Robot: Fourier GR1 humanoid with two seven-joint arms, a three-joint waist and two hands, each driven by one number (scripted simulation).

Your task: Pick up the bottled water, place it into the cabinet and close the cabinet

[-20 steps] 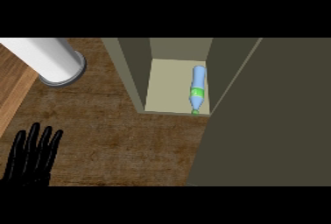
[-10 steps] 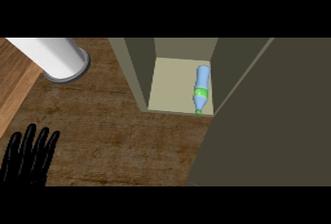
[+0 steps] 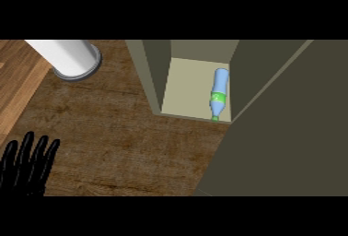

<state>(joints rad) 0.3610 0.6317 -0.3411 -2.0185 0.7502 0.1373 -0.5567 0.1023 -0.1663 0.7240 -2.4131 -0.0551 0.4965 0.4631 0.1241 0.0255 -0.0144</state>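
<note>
A blue water bottle [image 3: 219, 94] with a green label and green cap lies on the pale floor of the cabinet [image 3: 192, 87], against its right inner wall, cap pointing toward the cabinet's front edge. The cabinet door [image 3: 285, 138] is a large olive panel that fills the right side of the head view and stands partly across the opening. My left hand [image 3: 26, 163] shows at the lower left edge, open with straight fingers up, far from the cabinet. The right hand shows nowhere.
A white cylinder with a grey rim [image 3: 71, 57] stands at the upper left on the brown counter [image 3: 122, 138]. A lighter wooden strip [image 3: 17, 78] runs along the left edge.
The whole scene has shifted rightward in the view. The left hand sits slightly closer to the left edge. The bottle stays lying in the cabinet.
</note>
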